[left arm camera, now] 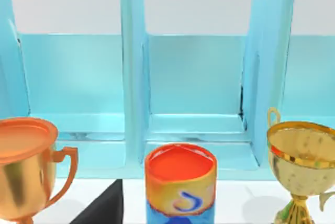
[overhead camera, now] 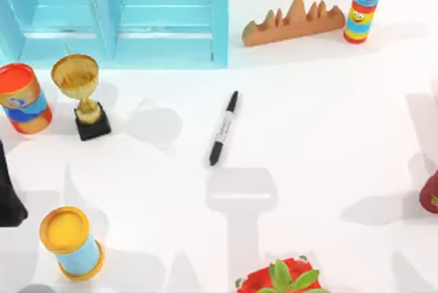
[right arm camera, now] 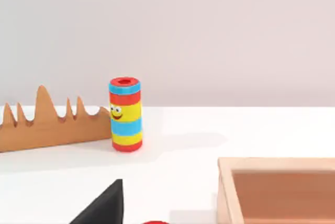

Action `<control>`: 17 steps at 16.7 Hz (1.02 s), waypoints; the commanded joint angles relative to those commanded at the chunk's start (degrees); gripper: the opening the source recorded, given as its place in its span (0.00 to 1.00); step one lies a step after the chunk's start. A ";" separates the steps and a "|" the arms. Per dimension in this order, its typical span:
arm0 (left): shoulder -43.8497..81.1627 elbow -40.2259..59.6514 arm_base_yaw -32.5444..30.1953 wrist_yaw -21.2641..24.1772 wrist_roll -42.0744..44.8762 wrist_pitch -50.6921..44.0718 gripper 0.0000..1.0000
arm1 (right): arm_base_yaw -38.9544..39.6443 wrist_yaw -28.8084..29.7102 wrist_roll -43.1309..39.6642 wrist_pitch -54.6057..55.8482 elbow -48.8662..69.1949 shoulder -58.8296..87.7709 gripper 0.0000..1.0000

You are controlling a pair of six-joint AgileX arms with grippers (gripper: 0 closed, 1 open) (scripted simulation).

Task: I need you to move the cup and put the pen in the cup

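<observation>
My left arm (overhead camera: 9, 194) appears in the top view as a dark shape cut off at the table's left edge, and I cannot tell how its gripper stands. A black wedge (left arm camera: 102, 208) sits at the lower edge of the left wrist view, and a similar black wedge (right arm camera: 102, 207) sits at the lower edge of the right wrist view; neither shows what it belongs to. The black marker pen (overhead camera: 224, 129) lies flat near the middle of the white table (overhead camera: 328, 135), slanted, its cap end toward the back, touching nothing and well apart from everything else. Behind it on the left stands a turquoise shelf unit (overhead camera: 137, 16) with open compartments. In front of the shelf on the left are a gold trophy on a black base (overhead camera: 81, 94) and an orange-topped can (overhead camera: 24, 98) just beside it. The left wrist view faces these from low down, the can (left arm camera: 180, 182) in the middle and a gold trophy cup (left arm camera: 301, 164) beside it, with a second gold cup shape (left arm camera: 26, 166) partly cut off on the other side. A yellow-topped can (overhead camera: 70, 241) stands near the front left. At the back right are a jagged wooden rack (overhead camera: 293, 22) and a striped cylinder with a smiling face (overhead camera: 361, 14). The right wrist view shows that cylinder (right arm camera: 125, 114) beside the rack (right arm camera: 49, 127), plus the corner of a wooden tray (right arm camera: 277, 187). A potted plant in a red pot (overhead camera: 284, 278) is cut off at the front edge, and a dark red object (overhead camera: 431, 194) is cut off at the right edge, too little of it visible to name.
</observation>
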 joint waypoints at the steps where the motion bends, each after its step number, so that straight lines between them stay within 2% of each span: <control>1: 0.00 0.00 0.00 0.00 0.00 0.00 1.00 | 0.00 0.00 0.00 0.00 0.00 0.00 1.00; 4: 0.00 0.00 0.00 0.00 0.00 0.00 1.00 | -0.64 0.04 -0.61 -1.59 1.74 1.76 1.00; 8: 0.00 0.00 0.00 0.00 0.00 0.00 1.00 | -3.94 0.03 -3.97 -10.38 12.40 12.61 1.00; 17: 0.00 0.00 0.00 0.00 0.00 0.00 1.00 | -16.21 -0.10 -15.97 -44.32 54.21 63.26 1.00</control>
